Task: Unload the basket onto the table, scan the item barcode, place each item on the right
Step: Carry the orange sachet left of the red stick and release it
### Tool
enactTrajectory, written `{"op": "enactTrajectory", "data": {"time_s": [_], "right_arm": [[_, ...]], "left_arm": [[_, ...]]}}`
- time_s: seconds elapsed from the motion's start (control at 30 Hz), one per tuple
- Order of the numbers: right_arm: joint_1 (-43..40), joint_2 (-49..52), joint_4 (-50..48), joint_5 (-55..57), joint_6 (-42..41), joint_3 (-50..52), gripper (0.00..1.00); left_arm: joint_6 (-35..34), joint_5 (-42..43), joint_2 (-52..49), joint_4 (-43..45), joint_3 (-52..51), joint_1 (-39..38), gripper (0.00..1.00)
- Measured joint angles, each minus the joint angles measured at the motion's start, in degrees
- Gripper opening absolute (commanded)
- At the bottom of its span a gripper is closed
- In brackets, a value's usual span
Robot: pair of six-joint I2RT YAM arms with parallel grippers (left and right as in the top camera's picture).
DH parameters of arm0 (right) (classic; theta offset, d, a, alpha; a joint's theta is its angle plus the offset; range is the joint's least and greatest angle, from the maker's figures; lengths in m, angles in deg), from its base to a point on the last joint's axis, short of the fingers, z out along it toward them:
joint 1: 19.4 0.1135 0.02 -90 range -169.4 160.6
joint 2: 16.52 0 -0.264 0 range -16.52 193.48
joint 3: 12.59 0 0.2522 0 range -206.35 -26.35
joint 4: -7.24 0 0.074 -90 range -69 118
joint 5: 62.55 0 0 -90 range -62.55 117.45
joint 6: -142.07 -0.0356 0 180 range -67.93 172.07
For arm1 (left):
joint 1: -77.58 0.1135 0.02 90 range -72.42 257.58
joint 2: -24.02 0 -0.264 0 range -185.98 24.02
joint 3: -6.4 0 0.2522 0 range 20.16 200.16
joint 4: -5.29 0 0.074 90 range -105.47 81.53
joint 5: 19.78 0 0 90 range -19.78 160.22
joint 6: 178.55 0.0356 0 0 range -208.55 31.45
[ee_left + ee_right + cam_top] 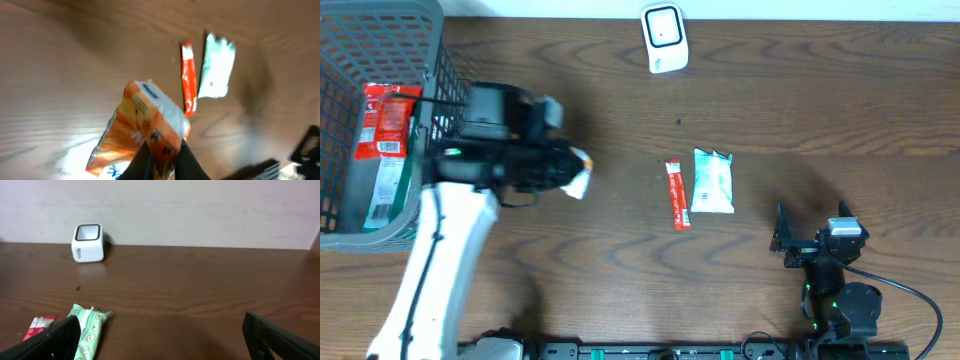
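Your wooden table (620, 100) carries a grey basket (432, 50) at its far left corner, with a red packet (388, 120) lying inside. Just right of the basket, your left gripper (162, 159) is clamped tight on one end of an orange packet (145, 122). It holds the packet tilted over the table, well apart from the white scanner (664, 38) at the far edge. Your right gripper (160, 325) sits near the front right, jaws spread wide with nothing between them. Between the two arms a green-and-white packet (712, 181) lies flat, with a thin red stick pack (677, 195) just beside it on the left.
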Motion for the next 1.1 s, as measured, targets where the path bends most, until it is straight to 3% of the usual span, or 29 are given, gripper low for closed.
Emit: {"op": "enactTrajectory", "data": {"time_s": [0.2, 0.53, 0.57, 0.63, 0.77, 0.87, 1.1], "right_arm": [[0.0, 0.0, 0.0, 0.0, 0.0, 0.0, 0.99], [0.0, 0.0, 0.0, 0.0, -0.02, 0.0, 0.99], [0.0, 0.0, 0.0, 0.0, 0.0, 0.0, 0.99], [0.0, 0.0, 0.0, 0.0, -0.02, 0.0, 0.99], [0.0, 0.0, 0.0, 0.0, 0.0, 0.0, 0.99], [0.0, 0.0, 0.0, -0.02, 0.0, 0.0, 0.99], [0.0, 0.0, 0.0, 0.0, 0.0, 0.0, 0.99]], "left_arm": [[-5.09, -7.65, -5.6, 10.01, -7.08, -9.27, 0.08], [-7.8, -17.14, -18.93, 21.4, -8.48, -18.64, 0.09], [-8.07, -17.49, -19.91, 22.67, -8.48, -19.04, 0.15], [-8.68, -17.94, -21.03, 23.82, -8.48, -19.32, 0.43], [-9.9, -18.62, -21.44, 25.27, -8.48, -19.3, 0.69], [-10.56, -18.91, -21.44, 25.31, -8.48, -19.3, 0.77], [-12.2, -19.02, -21.44, 19.43, -6.05, -19.3, 0.78]]}}
